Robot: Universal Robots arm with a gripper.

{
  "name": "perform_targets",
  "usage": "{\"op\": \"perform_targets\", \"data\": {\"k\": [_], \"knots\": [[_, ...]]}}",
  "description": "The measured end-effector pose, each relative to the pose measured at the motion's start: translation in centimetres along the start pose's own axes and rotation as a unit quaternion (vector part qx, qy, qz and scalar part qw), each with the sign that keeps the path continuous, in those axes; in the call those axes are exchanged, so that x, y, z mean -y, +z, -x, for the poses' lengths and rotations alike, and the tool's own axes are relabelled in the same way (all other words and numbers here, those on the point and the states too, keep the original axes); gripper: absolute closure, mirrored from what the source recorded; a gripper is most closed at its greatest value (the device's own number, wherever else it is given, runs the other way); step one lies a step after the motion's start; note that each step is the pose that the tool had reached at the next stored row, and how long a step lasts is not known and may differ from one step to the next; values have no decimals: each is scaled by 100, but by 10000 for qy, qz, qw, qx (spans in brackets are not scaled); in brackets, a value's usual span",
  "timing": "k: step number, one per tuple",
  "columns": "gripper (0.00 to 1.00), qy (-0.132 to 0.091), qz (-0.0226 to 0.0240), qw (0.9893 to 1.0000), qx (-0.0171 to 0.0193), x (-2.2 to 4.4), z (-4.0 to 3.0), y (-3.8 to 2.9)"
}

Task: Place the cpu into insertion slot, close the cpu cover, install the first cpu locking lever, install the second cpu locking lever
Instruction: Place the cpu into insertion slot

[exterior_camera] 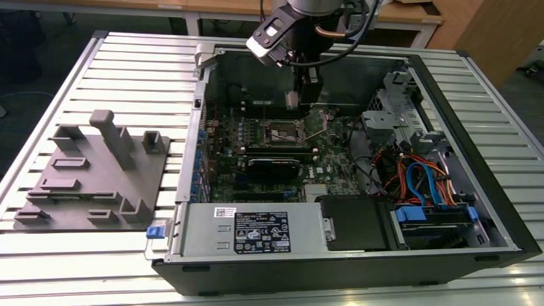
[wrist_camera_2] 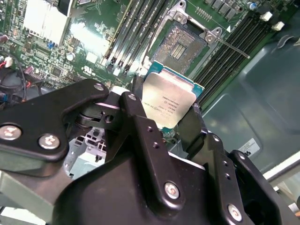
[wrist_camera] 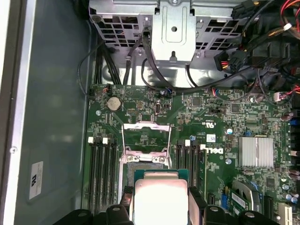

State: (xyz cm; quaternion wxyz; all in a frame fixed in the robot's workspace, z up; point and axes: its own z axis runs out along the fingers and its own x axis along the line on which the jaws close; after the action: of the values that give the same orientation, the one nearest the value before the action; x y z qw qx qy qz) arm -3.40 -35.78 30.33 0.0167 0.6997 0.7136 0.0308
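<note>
In the exterior view, at nine o'clock, one grey moulded fixture plate (exterior_camera: 89,175) with upright posts lies on a slatted aluminium table (exterior_camera: 136,57). From the centre across to three o'clock lies one open black desktop computer case (exterior_camera: 340,271). It has one silver power supply box (exterior_camera: 246,233) at six o'clock and a bundle of blue and orange cables (exterior_camera: 421,178) near four o'clock. Inside the case lies one green motherboard (exterior_camera: 255,153), and near its middle sits the one insertion slot (exterior_camera: 284,132), a small square socket with a black rim and a dark centre. In the first wrist view, one cpu cover (wrist_camera: 145,125), a thin metal square frame with a large window, stands tipped up off the socket, so the slot lies uncovered. Long black memory slots (wrist_camera: 101,173) run along both sides of it, and one silver finned heatsink (wrist_camera: 256,151) sits further along the board. At twelve o'clock from the slot in the exterior view hangs the arm's one black gripper (exterior_camera: 293,101). It grips the single cpu (wrist_camera_2: 171,101), seen in both wrist views (wrist_camera: 157,197): a small flat square chip with a dull silver-tan metal top bearing fine print, on a green-edged base. Two black fingers (wrist_camera_2: 135,108) press on opposite edges of the chip, spread just as wide as the chip itself. The cpu hangs in the air near the slot (wrist_camera_2: 180,44), apart from it and not seated.
</note>
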Motion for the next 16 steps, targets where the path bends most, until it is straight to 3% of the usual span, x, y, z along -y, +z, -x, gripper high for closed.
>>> {"op": "perform_targets", "data": {"k": [6,16], "knots": [[46,0,0,10000,2,7,0,102],[46,0,0,10000,2,8,1,119]]}}
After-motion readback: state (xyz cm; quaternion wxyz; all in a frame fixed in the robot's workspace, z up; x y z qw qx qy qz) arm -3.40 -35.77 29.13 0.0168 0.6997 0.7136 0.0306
